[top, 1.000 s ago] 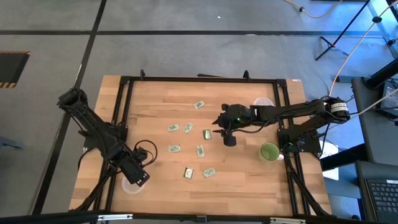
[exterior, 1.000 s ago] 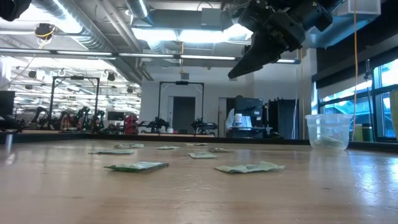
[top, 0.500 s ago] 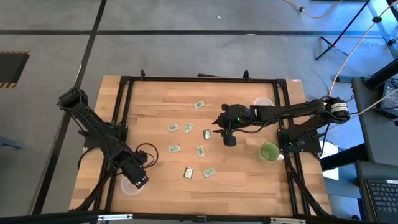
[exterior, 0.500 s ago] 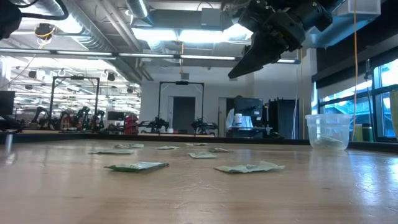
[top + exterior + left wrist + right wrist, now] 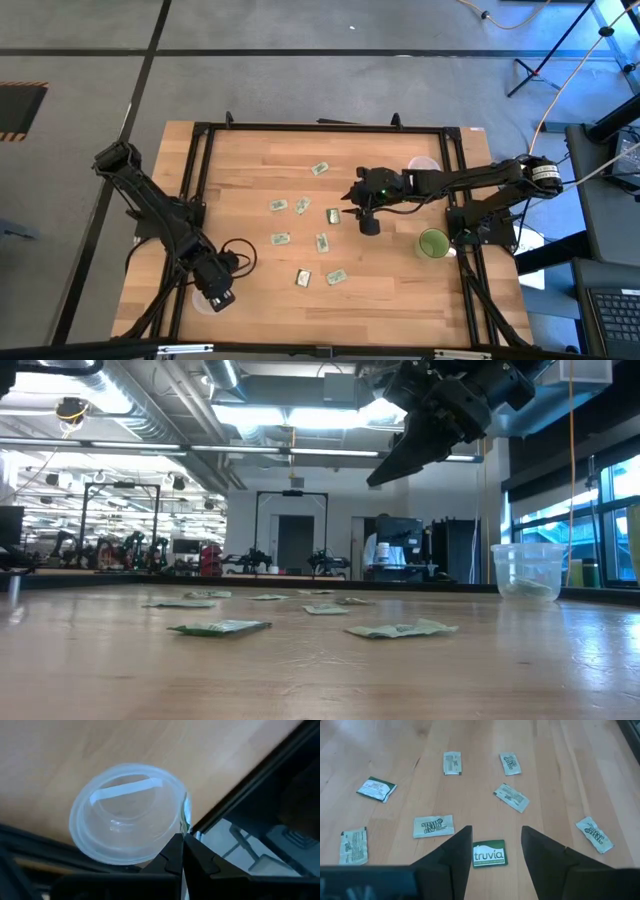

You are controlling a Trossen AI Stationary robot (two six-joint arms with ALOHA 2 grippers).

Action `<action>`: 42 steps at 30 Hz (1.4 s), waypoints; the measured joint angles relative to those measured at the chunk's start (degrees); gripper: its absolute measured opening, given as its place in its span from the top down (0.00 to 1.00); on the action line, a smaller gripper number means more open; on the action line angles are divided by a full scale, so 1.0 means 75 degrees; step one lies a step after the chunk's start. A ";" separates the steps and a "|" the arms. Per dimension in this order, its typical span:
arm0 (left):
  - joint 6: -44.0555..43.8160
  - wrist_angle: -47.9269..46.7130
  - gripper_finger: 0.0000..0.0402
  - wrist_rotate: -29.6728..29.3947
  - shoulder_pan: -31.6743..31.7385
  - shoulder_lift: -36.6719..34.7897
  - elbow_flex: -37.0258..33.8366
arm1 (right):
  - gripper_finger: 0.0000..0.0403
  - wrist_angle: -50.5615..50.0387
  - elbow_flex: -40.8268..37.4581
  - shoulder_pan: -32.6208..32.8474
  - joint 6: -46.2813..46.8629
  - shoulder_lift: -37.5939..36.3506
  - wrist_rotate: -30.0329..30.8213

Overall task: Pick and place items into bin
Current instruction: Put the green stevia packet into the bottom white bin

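Observation:
Several small flat packets [image 5: 302,205], pale green and white, lie scattered over the middle of the wooden table [image 5: 400,290]. One is dark green [image 5: 489,853]. My right gripper [image 5: 368,227] hangs open, well above the table in the low view [image 5: 385,470]. In its wrist view the dark green packet shows between its fingers. My left gripper [image 5: 218,297] is at the near left corner, shut on a small packet over a clear plastic cup [image 5: 203,301], whose open mouth faces the left wrist camera [image 5: 125,815]. My left gripper pinches the packet between its two shut fingers [image 5: 172,852], above the clear cup. The cup's mouth is turned toward the wrist camera.
A green cup [image 5: 433,243] stands near the table's right edge and another clear cup [image 5: 425,165] by the far right corner, also in the low view [image 5: 527,570]. A black frame [image 5: 300,127] rims the table. Bare wood lies along the near edge.
My left gripper has moved toward the table's near left corner, ending by the clear cup, and its cable loop has shifted with it. My right arm and the packets on the table have kept still.

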 joint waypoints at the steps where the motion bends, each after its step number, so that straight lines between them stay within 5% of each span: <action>1: -0.0161 -0.0126 0.99 0.0003 -0.0016 0.0000 0.0000 | 0.57 0.0002 0.0000 0.0000 0.0000 0.0000 -0.0001; 18: -0.1055 -0.0528 0.98 -0.0024 -0.0154 0.0003 -0.0425 | 0.57 -0.0009 0.0000 0.0000 -0.0015 0.0000 0.0000; 31: -0.0956 -0.0531 0.82 -0.0078 -0.0137 -0.0080 -0.0198 | 0.57 -0.0015 0.0000 0.0000 -0.0060 0.0000 0.0000; 39: 0.0489 -0.0515 0.82 -0.2496 0.0289 -0.0584 0.0239 | 0.57 -0.0015 0.0000 0.0000 -0.0080 0.0000 -0.0003; 42: 0.1484 -0.0513 0.83 -0.2762 0.0639 -0.0575 0.0239 | 0.57 -0.0021 0.0000 0.0000 -0.0238 0.0000 -0.0004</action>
